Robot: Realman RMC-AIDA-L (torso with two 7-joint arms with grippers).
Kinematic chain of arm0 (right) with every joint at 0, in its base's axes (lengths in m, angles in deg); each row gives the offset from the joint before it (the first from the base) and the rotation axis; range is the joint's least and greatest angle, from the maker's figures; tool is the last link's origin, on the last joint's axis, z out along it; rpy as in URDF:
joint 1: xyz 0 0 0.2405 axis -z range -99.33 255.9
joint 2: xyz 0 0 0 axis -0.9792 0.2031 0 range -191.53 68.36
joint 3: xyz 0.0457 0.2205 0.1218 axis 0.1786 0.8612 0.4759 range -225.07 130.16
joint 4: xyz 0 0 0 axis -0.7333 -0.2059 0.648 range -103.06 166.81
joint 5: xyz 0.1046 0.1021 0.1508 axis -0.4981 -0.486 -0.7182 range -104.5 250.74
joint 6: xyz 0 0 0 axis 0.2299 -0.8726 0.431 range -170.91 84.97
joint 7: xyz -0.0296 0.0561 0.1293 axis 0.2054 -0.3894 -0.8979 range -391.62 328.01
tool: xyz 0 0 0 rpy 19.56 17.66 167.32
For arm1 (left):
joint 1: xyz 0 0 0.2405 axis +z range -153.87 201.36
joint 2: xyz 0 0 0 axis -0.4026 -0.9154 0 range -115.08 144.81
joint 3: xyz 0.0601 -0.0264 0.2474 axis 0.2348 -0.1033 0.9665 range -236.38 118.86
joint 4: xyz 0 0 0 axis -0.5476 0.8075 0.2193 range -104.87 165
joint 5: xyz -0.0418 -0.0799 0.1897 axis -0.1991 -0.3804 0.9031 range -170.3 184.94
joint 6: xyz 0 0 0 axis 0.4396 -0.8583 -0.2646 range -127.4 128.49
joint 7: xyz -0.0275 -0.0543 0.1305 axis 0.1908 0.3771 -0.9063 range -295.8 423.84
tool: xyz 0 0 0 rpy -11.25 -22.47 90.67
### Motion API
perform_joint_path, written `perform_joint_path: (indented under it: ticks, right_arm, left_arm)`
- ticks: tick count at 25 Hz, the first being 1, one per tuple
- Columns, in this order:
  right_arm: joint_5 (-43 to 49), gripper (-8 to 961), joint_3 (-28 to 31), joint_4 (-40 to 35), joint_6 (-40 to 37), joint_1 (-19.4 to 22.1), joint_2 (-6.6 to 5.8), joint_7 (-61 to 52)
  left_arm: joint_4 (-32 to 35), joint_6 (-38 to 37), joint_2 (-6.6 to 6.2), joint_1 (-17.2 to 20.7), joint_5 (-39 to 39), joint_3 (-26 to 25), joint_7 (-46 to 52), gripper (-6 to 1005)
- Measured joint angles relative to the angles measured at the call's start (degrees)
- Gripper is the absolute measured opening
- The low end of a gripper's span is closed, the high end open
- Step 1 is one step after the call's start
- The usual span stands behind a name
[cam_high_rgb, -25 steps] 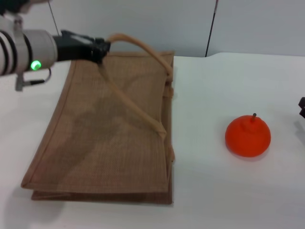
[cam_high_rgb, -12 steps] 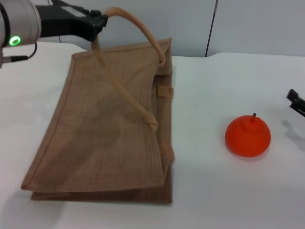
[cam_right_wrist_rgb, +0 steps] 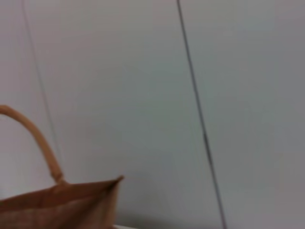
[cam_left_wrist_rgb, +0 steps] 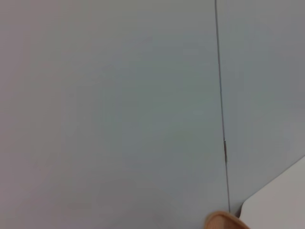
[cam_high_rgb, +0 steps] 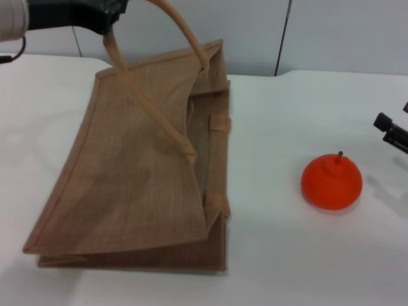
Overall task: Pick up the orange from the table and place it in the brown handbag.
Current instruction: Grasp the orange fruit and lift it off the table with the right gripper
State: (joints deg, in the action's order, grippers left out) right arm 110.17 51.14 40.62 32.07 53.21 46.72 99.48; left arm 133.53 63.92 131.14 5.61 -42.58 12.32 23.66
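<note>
The orange [cam_high_rgb: 331, 182] sits on the white table [cam_high_rgb: 287, 255] at the right, stem up, with nothing touching it. The brown handbag [cam_high_rgb: 137, 166] lies on its side at the left, its upper panel raised so the mouth gapes toward the orange. My left gripper [cam_high_rgb: 109, 16] at the top left is shut on the bag's handle [cam_high_rgb: 185, 32] and holds it up. My right gripper [cam_high_rgb: 390, 132] shows only as a dark tip at the right edge, beyond and to the right of the orange. The right wrist view catches the handbag [cam_right_wrist_rgb: 57, 205] and its handle.
A grey panelled wall [cam_high_rgb: 255, 32] runs behind the table. Bare tabletop lies between the bag's mouth and the orange.
My left gripper has risen and moved back with the handle, lifting the bag's upper panel and widening its mouth. My right gripper has come further into view at the right edge.
</note>
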Motion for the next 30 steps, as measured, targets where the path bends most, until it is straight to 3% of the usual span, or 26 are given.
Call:
perform_joint_path:
  ticks: [6,11,22,30]
  right_arm:
    - [7.2,884,0.0,0.4,1.9,-0.6,-1.22,-4.7]
    - [11.8,884,-0.1,0.6,2.0,-1.9,-1.5,-7.2]
    - [15.8,885,-0.2,0.2,-0.3,-3.6,-1.0,-8.9]
    - [19.1,885,-0.3,0.0,-3.3,-4.3,0.27,-9.0]
  left_arm:
    - [0.5,0.3,0.02,0.0,-0.1,-0.5,-0.8,126]
    - [0.9,0.4,0.03,-0.2,0.1,-0.8,-0.8,126]
    - [1.0,0.4,0.09,-0.4,0.2,-0.9,-1.3,126]
    - [1.0,0.4,0.12,-0.1,0.2,-0.9,-1.9,126]
